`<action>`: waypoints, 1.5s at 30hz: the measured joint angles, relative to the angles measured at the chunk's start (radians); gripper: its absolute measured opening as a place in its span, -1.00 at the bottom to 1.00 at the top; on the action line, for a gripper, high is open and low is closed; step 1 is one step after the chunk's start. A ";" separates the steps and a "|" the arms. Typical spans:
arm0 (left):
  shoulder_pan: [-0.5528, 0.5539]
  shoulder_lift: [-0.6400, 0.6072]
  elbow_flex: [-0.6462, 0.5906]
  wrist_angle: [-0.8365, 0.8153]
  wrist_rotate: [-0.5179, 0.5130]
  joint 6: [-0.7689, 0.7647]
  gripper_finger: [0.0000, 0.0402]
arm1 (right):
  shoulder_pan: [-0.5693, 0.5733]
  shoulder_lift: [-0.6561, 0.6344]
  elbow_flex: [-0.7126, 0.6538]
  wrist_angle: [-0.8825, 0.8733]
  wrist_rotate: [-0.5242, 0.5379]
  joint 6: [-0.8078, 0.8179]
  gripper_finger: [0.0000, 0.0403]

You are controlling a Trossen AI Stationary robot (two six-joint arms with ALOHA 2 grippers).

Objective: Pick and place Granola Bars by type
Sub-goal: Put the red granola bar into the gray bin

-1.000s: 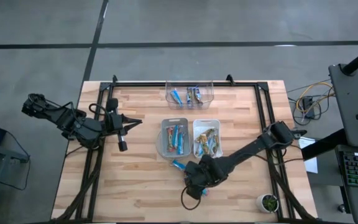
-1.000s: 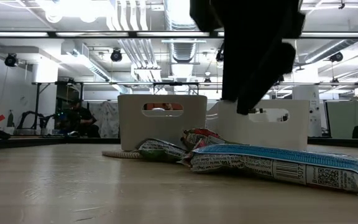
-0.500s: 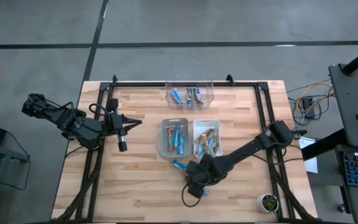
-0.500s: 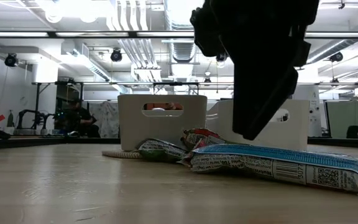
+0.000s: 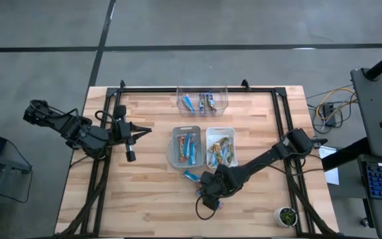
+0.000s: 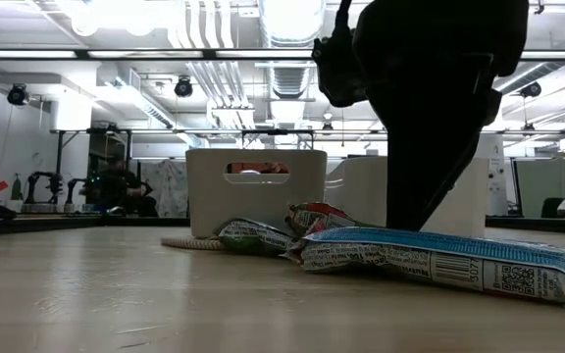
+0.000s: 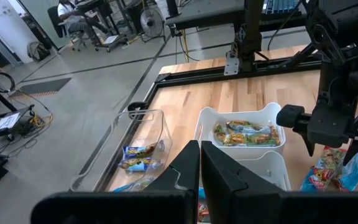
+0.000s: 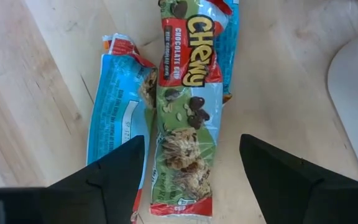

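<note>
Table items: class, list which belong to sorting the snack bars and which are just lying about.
Job: loose bars; grey bin; white bin; clear bin; right pincer, open over the loose bars.
Lying about: small potted plant; cables.

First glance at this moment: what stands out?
The right hand, fingers spread, hangs low over a green Chewy bar lying on blue-wrapped ones in front of the grey bin and the white bin. The left hand waits shut at the table's left edge.
</note>
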 joint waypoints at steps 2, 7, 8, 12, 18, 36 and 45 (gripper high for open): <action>0.000 0.000 0.000 0.000 0.000 0.001 -1.00 | 0.000 0.000 0.000 0.000 0.000 -0.001 0.26; 0.000 0.000 0.000 0.000 0.000 0.003 -1.00 | 0.000 0.000 -0.001 0.020 -0.001 -0.028 0.25; 0.000 0.000 0.000 0.000 0.000 0.003 -1.00 | 0.000 0.000 0.000 0.019 -0.001 -0.035 0.25; 0.000 0.000 0.000 0.000 0.000 0.013 -1.00 | 0.003 0.000 0.008 0.019 -0.004 -0.048 0.24; 0.000 0.000 0.000 0.000 0.000 0.018 -1.00 | 0.018 -0.011 0.043 0.013 -0.003 -0.047 0.24; 0.000 0.000 0.000 0.000 0.002 0.019 -1.00 | 0.308 -0.129 0.128 -0.129 0.436 0.366 0.24; 0.000 -0.002 0.000 0.000 0.001 0.029 -1.00 | 0.339 -0.030 0.113 -0.159 0.583 0.412 0.23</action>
